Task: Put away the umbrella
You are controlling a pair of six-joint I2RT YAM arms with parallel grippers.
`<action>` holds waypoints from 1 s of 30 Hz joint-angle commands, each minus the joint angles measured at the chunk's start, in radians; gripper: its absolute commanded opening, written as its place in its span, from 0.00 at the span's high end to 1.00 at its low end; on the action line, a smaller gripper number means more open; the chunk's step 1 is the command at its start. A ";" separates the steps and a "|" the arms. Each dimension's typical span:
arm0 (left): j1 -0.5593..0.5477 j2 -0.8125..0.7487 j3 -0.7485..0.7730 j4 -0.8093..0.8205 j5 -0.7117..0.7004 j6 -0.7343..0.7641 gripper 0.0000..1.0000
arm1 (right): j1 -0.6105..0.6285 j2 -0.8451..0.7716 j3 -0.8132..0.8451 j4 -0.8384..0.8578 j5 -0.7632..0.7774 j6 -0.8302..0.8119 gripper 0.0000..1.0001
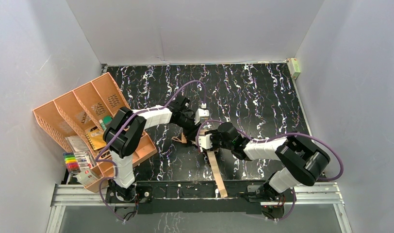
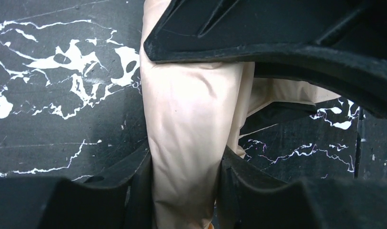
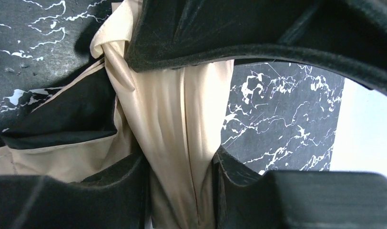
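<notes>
An orange slotted plastic desk organizer [image 1: 90, 119] sits askew at the left edge of the black, white-veined marble-look tabletop [image 1: 263, 97], close to the plain white left wall [image 1: 30, 73]. Near the table's middle, the left gripper [image 2: 184, 191] has its black matte fingers pressed on either side of a fold of the compact tan umbrella [image 2: 191, 119], pinching smooth, slightly glossy cloth. Just to its right, the right gripper [image 3: 179, 191] clamps another creased tan fold, with black lining showing beside it. The umbrella lies on the tabletop between the two. A broad stretch of marbled surface lies open behind and to the right, up to the walls.
</notes>
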 commanded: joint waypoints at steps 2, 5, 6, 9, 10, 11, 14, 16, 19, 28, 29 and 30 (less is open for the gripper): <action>-0.018 0.007 -0.034 -0.054 -0.095 0.016 0.96 | 0.004 -0.046 -0.004 -0.142 -0.023 0.028 0.72; -0.018 0.012 -0.022 -0.051 -0.122 0.006 1.00 | 0.004 -0.099 0.025 -0.222 -0.066 0.055 0.41; -0.018 0.014 -0.018 -0.051 -0.129 0.003 1.00 | 0.004 -0.120 0.037 -0.250 -0.080 0.072 0.26; -0.018 0.015 -0.015 -0.049 -0.144 0.001 1.00 | 0.004 -0.189 0.062 -0.307 -0.104 0.160 0.06; -0.018 0.014 -0.016 -0.048 -0.149 0.003 1.00 | 0.004 -0.209 0.067 -0.318 -0.111 0.200 0.06; -0.018 0.012 -0.016 -0.046 -0.156 0.003 1.00 | 0.004 -0.232 0.072 -0.328 -0.117 0.244 0.05; -0.018 0.007 -0.018 -0.046 -0.162 0.008 1.00 | 0.004 -0.294 0.082 -0.356 -0.123 0.398 0.05; -0.018 0.001 -0.019 -0.044 -0.172 0.010 1.00 | 0.003 -0.334 0.091 -0.384 -0.111 0.508 0.05; -0.018 -0.009 -0.021 -0.040 -0.179 0.014 1.00 | 0.004 -0.395 0.095 -0.421 -0.060 0.715 0.06; -0.018 -0.020 -0.017 -0.031 -0.218 0.010 1.00 | 0.004 -0.546 0.018 -0.552 0.133 1.532 0.24; -0.018 -0.021 -0.017 -0.030 -0.221 0.010 1.00 | 0.004 -0.548 0.009 -0.580 0.140 1.652 0.27; -0.018 -0.021 -0.016 -0.031 -0.219 0.011 1.00 | 0.004 -0.542 -0.001 -0.600 0.137 1.718 0.30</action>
